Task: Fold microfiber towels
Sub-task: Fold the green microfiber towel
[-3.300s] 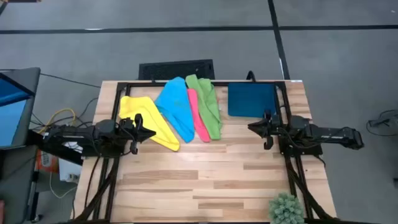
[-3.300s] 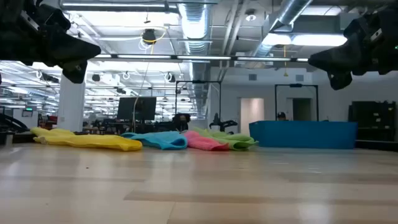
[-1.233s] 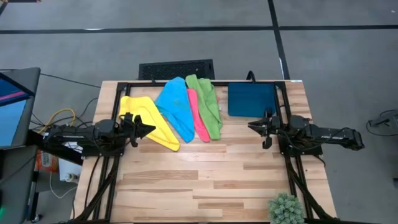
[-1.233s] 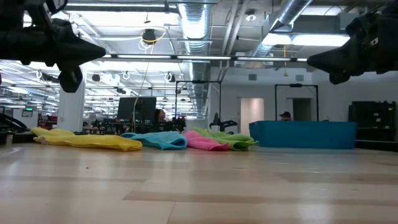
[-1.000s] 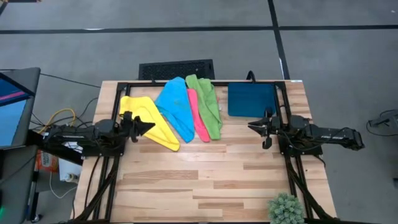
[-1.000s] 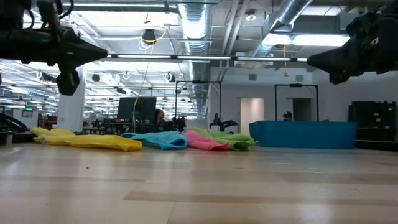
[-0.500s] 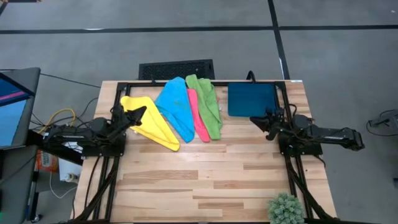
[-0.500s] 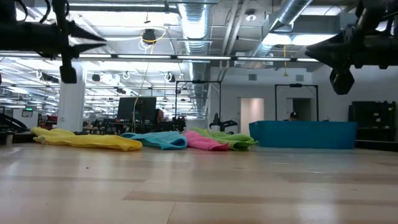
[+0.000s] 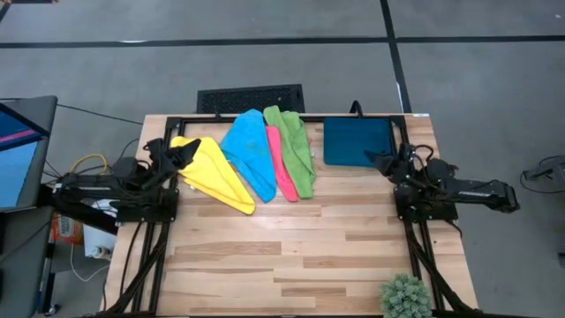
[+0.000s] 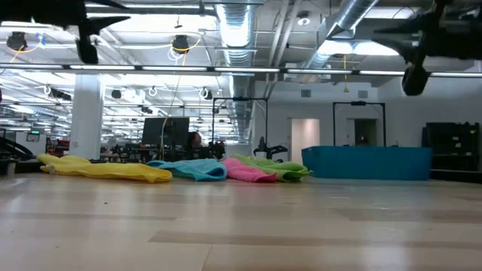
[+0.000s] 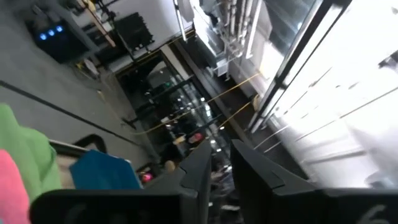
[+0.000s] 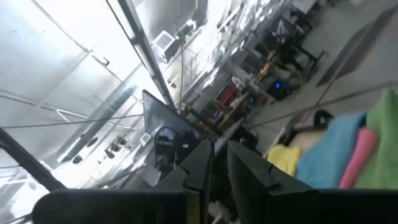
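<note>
So, four towels bunched along the far edge of the table [image 9: 291, 256], nearer its left corner: yellow towel [image 9: 214, 170] outermost, then blue towel [image 9: 250, 152], pink towel [image 9: 281, 164] and green towel [image 9: 296, 147], overlapping like a fan and lying limp (none folded). Dark blue tray [image 9: 356, 141] just beside the green one, toward the far right corner. Left gripper [image 9: 185, 150] raised over the yellow towel's far-left end, fingers [image 11: 197, 168] a narrow gap apart, nothing held. Right gripper [image 9: 378, 160] up over the tray's near right corner, fingers [image 12: 200, 159] slightly apart too, empty.
</note>
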Controlling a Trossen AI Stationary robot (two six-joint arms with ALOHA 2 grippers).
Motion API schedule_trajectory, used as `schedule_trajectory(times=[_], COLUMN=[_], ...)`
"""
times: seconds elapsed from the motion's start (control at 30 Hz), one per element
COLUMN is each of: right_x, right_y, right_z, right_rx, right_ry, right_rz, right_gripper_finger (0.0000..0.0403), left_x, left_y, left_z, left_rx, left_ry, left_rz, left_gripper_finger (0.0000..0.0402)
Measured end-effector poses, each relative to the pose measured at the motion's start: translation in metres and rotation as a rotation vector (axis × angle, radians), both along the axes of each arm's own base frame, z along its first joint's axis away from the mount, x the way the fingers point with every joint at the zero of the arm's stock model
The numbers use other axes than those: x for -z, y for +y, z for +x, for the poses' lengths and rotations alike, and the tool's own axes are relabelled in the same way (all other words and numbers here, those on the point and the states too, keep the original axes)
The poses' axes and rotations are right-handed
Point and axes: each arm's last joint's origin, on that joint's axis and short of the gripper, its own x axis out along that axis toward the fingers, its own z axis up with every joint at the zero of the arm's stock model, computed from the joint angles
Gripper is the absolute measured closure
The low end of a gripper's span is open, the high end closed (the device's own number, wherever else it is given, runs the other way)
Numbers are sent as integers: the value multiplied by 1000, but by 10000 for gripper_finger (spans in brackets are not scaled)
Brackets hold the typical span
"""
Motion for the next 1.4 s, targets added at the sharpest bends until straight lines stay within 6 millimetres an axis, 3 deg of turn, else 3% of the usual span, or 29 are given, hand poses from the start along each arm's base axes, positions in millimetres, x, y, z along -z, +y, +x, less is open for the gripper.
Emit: schedule_trajectory(times=[0.17,0.4,0.57,0.83,1.13,1.4], right_x=[-28,-35,-21,19,62,91], right_y=[-2,-5,-3,16,19,13], right_z=[19,81,122,170,207,214], right_rx=[23,-93,-298,-596,-692,-570], right_ry=[159,660,935,1166,1312,1512], right_rz=[-95,-164,-269,-701,-854,-914], right_gripper_finger=[289,231,208,202,214,225], left_x=[-17,-30,-31,-28,-25,-24], left_y=[0,-2,-3,-3,-3,-3], left_z=[17,38,44,49,49,49], left_rx=[-2,39,77,96,96,96], left_ry=[90,284,404,454,479,493], left_rz=[26,59,65,63,61,59], left_gripper_finger=[291,246,237,237,237,237])
